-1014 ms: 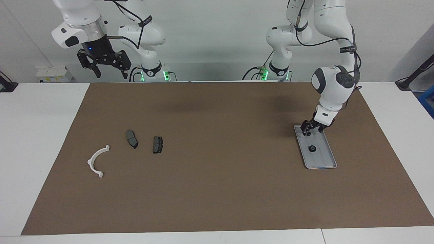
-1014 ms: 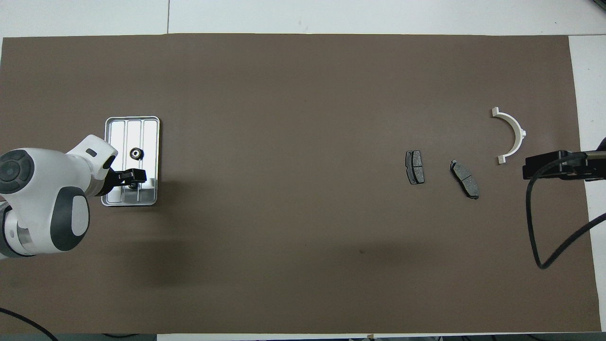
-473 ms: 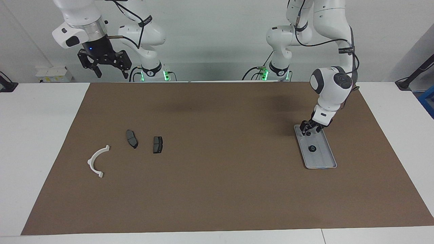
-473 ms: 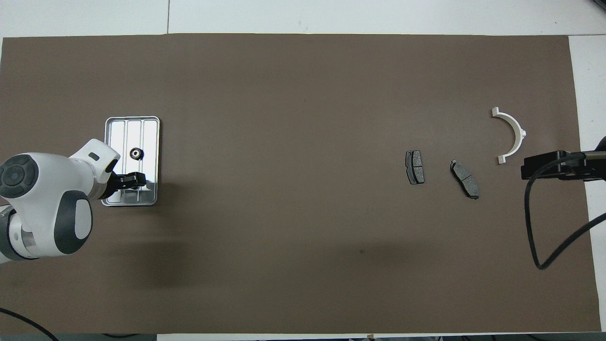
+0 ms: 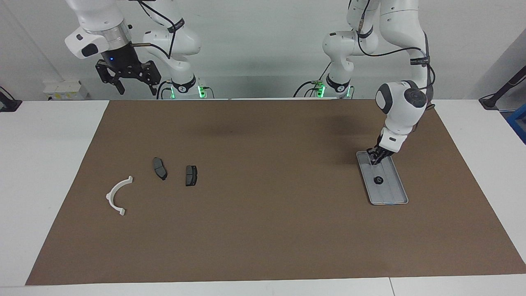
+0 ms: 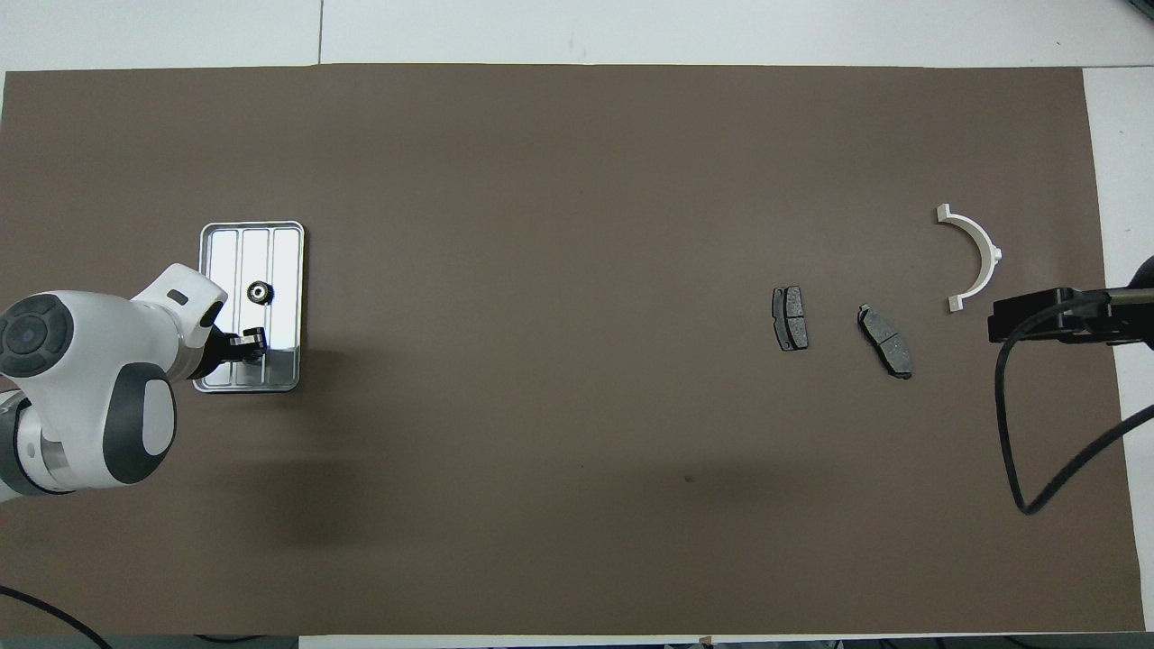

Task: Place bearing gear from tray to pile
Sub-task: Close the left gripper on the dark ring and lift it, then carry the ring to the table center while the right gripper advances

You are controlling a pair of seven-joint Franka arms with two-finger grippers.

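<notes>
Jaws of the left gripper point(image 5: 374, 159) have just snapped shut low in the tray point(image 5: 394, 195), seemingly on nothing, the bearing gear point(image 5: 378, 180) lying just beside them, ungrasped; right gripper point(image 5: 132, 84) waits open.

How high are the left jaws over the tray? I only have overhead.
Observer: Not above it. The left arm has its jaws down inside the tray rim, about at floor level, at the end nearer the robots.
Operator: And the right arm? I just see a black bar.
Observer: The right arm waits high above the table at its own end, jaws open and empty.
</notes>
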